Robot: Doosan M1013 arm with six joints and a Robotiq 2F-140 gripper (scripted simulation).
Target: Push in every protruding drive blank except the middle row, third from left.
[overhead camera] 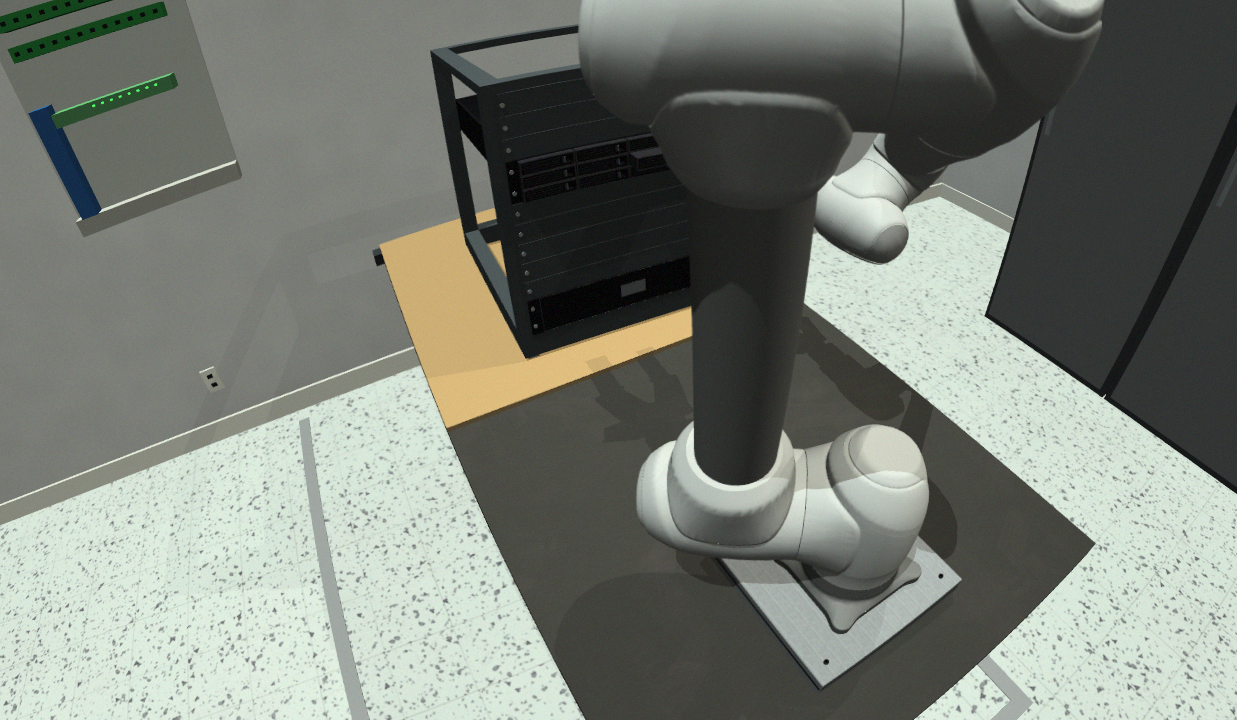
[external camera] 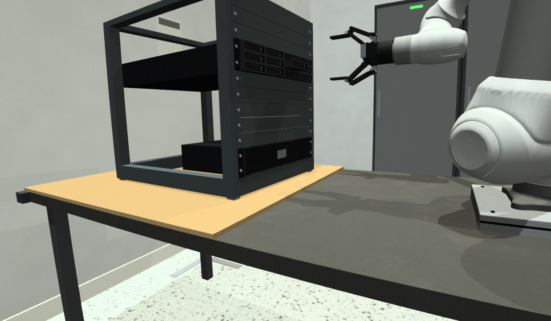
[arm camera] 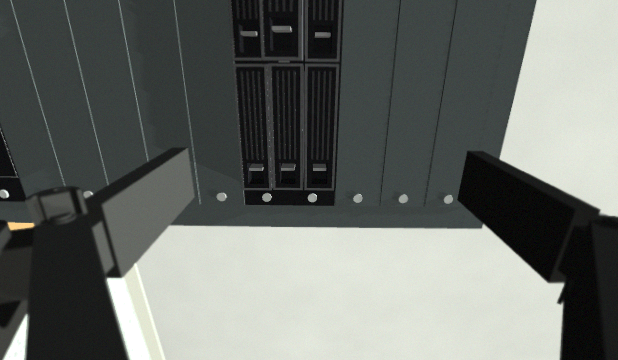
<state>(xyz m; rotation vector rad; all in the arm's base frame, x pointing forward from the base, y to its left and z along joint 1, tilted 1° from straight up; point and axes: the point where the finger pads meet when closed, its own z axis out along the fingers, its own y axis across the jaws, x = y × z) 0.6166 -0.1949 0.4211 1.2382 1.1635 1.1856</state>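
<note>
The dark rack [external camera: 229, 99] stands on the orange board [external camera: 169, 199]. Its block of drive blanks [external camera: 275, 60] sits high on the front and also shows in the top view [overhead camera: 586, 170]. One blank in the middle row, third from the left [external camera: 299, 63], stands out from the others. My gripper [external camera: 336, 58] is open wide and empty. It hangs in the air level with the blanks, off the rack's right front corner and clear of it. In the wrist view the fingers frame the last column of blanks [arm camera: 286, 125], which look flush.
A black unit [external camera: 275, 155] fills the rack's lowest bay and a black shelf [external camera: 169, 72] runs behind the blanks. My arm's base [external camera: 508, 199] stands on the dark mat at the right. Grey cabinet doors [external camera: 412, 99] stand behind the gripper.
</note>
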